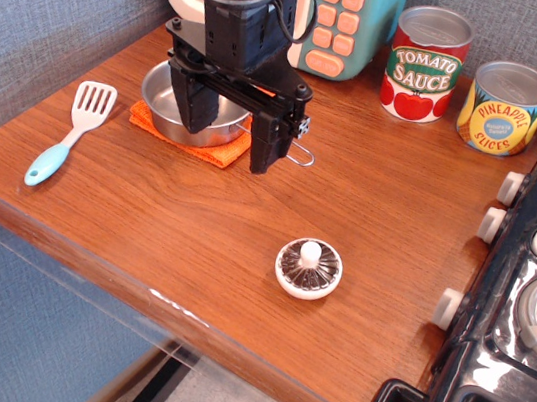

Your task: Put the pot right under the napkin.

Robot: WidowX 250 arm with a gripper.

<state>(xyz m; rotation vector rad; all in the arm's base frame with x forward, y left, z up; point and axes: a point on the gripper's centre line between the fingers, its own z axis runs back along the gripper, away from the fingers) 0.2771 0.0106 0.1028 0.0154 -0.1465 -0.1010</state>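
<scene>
The pot (pixel 167 105), a shallow shiny steel pan, sits on top of the orange napkin (pixel 217 153) at the back left of the wooden counter. Its thin wire handle (pixel 301 154) sticks out to the right. Only the napkin's front edge and corners show under the pot. My gripper (pixel 231 127) hangs over the pot's right side with its jaws wide apart. The left finger (pixel 198 105) stands in front of the pot's bowl, and the right finger (pixel 265 145) is just outside the rim by the handle. It holds nothing.
A white-and-blue spatula (pixel 72 131) lies left of the napkin. A round white-rimmed knobbed lid (pixel 308 268) lies at the front middle. A tomato sauce can (pixel 425 65) and a pineapple can (pixel 505 108) stand at the back right. A toy microwave (pixel 351 21) is behind the arm. A stove (pixel 536 302) borders the right.
</scene>
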